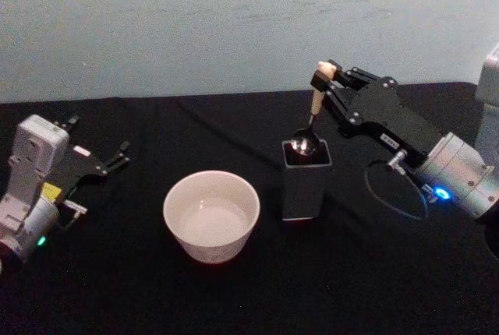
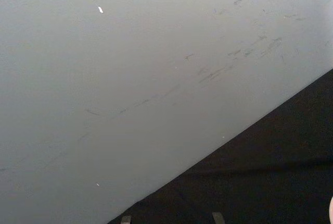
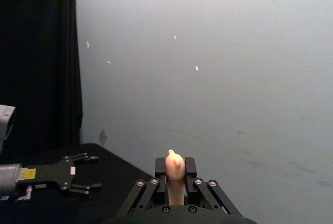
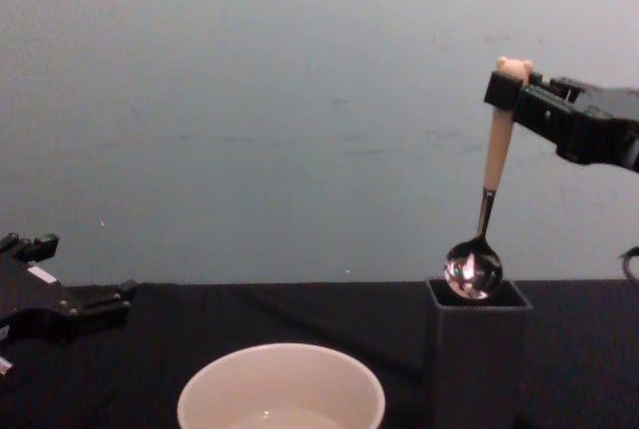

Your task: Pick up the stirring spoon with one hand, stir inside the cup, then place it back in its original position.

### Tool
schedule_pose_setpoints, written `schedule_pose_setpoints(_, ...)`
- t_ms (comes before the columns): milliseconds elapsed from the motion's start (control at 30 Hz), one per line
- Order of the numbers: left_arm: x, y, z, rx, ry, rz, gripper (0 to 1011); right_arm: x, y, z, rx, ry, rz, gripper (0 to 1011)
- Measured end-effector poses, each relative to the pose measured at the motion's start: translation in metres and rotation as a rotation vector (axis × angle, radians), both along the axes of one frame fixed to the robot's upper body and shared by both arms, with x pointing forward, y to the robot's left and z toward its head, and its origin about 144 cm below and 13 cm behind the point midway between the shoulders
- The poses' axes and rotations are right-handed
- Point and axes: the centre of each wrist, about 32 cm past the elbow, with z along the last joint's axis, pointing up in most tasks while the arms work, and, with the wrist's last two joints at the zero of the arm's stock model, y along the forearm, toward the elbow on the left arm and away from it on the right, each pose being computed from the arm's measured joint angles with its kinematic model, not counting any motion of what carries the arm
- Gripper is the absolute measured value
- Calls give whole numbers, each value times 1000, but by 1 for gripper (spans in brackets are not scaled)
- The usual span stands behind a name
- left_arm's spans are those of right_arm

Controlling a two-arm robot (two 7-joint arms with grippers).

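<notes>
A table covered in black cloth [image 1: 234, 304] is seen against a pale wall. Two things are set directly on it, just beside each other: a wide round cream-white cup [image 1: 211, 216] toward the middle, and a tall dark grey square holder [image 1: 306, 179] at the cup's right side.

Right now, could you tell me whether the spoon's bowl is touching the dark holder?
Cannot tell. In the chest view the stirring spoon hangs with its bowl level with the holder's rim, and no gap or contact shows plainly.
</notes>
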Motion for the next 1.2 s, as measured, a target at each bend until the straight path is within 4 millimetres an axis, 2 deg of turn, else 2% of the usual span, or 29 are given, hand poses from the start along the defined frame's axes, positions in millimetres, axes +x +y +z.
schedule_pose_setpoints(433,0,0,0,0,0,0,1001,-6,5,-18,8,74,-42,212)
schedule_pose_setpoints(833,0,0,0,0,0,0,1001,-14,12,-44,5,189,-83,212)
schedule_pose_setpoints(1200,0,0,0,0,0,0,1001,-18,16,-54,4,232,-106,212)
